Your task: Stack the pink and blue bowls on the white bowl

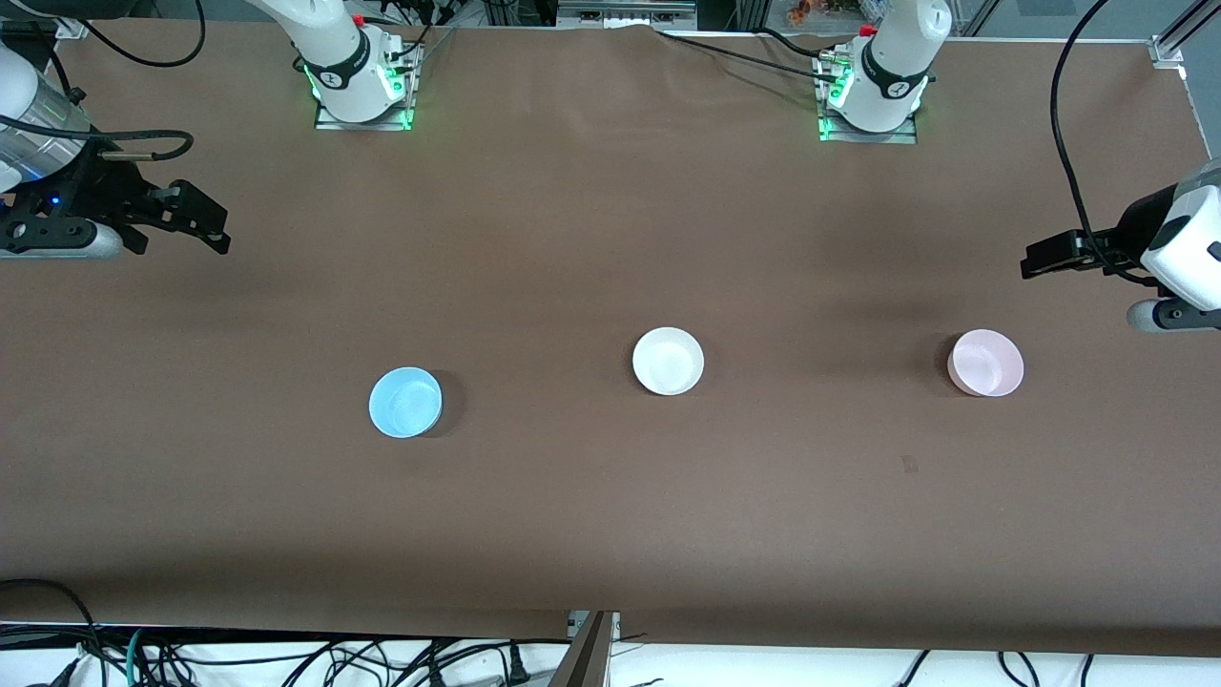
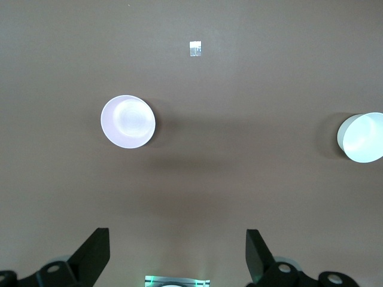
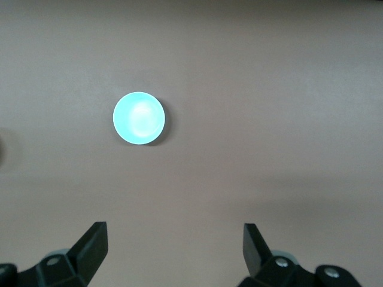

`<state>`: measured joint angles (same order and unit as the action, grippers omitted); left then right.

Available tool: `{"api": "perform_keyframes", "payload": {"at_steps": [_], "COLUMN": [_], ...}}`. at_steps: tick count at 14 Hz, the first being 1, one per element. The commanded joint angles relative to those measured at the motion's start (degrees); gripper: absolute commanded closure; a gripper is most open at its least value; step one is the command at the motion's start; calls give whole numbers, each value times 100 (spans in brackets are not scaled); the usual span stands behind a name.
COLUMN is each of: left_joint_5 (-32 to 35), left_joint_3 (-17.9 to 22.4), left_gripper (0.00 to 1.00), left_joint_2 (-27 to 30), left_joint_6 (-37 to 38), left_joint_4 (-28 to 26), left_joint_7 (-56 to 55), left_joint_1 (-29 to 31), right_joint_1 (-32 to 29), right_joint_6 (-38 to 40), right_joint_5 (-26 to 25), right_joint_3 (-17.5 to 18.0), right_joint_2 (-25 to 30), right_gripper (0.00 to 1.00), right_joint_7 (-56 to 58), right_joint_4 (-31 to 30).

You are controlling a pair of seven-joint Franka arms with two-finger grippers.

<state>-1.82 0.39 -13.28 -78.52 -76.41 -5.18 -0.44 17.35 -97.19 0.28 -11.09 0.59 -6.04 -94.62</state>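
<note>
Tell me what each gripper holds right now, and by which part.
Nothing is held. The left gripper and right gripper are both open and empty, up over bare table; the pink bowl, white bowl and blue bowl sit untouched.

Table (image 1: 610, 525): three bowls, well apart, open cloth between.
White bowl (image 1: 668, 361): mid-table; blue bowl (image 1: 405, 403) at its 8 o'clock, pink bowl (image 1: 985, 363) at 3.
My left gripper (image 1: 1035, 260), my right gripper (image 1: 205, 221): fingers spread, nothing below.
</note>
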Motion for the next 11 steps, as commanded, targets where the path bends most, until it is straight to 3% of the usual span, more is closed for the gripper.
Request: {"api": "perform_keyframes", "payload": {"at_steps": [1,11], "left_joint_5": [50,50], "left_joint_3": [-12,32], "left_gripper": [0,0], "left_joint_2": [-78,-122], "left_joint_6": [82,91], "left_joint_4": [179,188], "left_joint_7": [-1,17], "left_joint_1": [-18,167], "right_joint_1": [-12,-12], "right_joint_6": [-45,-63], "right_joint_5": [16,33], "right_joint_3": [2,2], "right_joint_2": [90,81], "right_gripper": [0,0], "right_joint_7": [-20,-29], "right_joint_4": [-65,-57]}}
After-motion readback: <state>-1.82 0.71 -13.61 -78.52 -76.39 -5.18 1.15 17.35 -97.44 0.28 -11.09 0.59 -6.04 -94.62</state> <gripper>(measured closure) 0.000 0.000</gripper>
